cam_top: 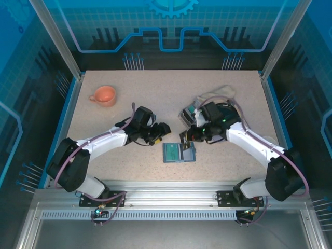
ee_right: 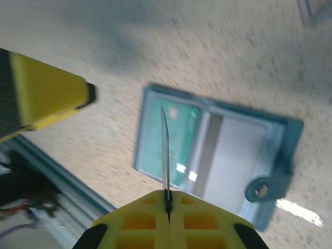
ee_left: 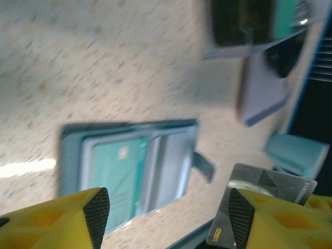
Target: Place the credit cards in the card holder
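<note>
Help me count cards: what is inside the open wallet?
One teal card lies in the wallet's half away from the tab; the other half looks grey and bare. Anything beneath that card or deeper in the slots is hidden.

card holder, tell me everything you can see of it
The card holder is a small teal-blue wallet, soft and matte-looking, lying open and flat on the speckled table near its front edge, between the two arms. One half holds a teal-green card in its slot; the other shows pale grey lining. A short strap tab with a round snap sticks out from one edge. The right gripper holds a second card edge-on above it; contact cannot be told.
</note>
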You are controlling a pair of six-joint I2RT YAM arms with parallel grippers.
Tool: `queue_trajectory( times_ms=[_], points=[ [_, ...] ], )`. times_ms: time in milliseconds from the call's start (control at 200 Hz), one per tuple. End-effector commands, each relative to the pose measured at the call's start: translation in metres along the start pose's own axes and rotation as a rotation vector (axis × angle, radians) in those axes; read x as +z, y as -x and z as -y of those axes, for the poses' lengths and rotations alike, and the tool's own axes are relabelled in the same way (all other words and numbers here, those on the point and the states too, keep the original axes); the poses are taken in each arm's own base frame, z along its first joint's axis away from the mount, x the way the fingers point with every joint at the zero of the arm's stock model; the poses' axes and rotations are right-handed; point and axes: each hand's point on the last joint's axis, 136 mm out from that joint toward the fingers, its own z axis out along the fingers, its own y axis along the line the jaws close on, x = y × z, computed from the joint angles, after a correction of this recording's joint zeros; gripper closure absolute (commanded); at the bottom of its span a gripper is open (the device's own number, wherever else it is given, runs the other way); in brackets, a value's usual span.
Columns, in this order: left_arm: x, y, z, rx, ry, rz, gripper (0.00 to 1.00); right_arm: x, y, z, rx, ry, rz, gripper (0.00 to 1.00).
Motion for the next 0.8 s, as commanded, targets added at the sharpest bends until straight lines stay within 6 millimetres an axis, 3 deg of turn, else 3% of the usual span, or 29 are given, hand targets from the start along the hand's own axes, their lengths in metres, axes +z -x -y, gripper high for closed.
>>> queue_trajectory(
  times_ms=[0,235,600,795],
  points=[
    [-0.005,-0.020,-0.038,0.060,0.199,-0.023,0.34,0.010,-0.009,0.035,0.032,-0.198,0.018,0.97],
    [0.010,-0.036,-0.053,0.064,0.260,-0.076,0.35,0.021,-0.030,0.062,0.063,-0.268,-0.033,0.98],
    [0.031,-0.045,-0.061,0.052,0.276,-0.132,0.44,0.029,-0.036,0.071,0.095,-0.239,-0.075,0.98],
    [0.042,-0.049,-0.064,0.045,0.271,-0.155,0.57,0.042,-0.042,0.067,0.119,-0.175,-0.114,0.98]
  ],
)
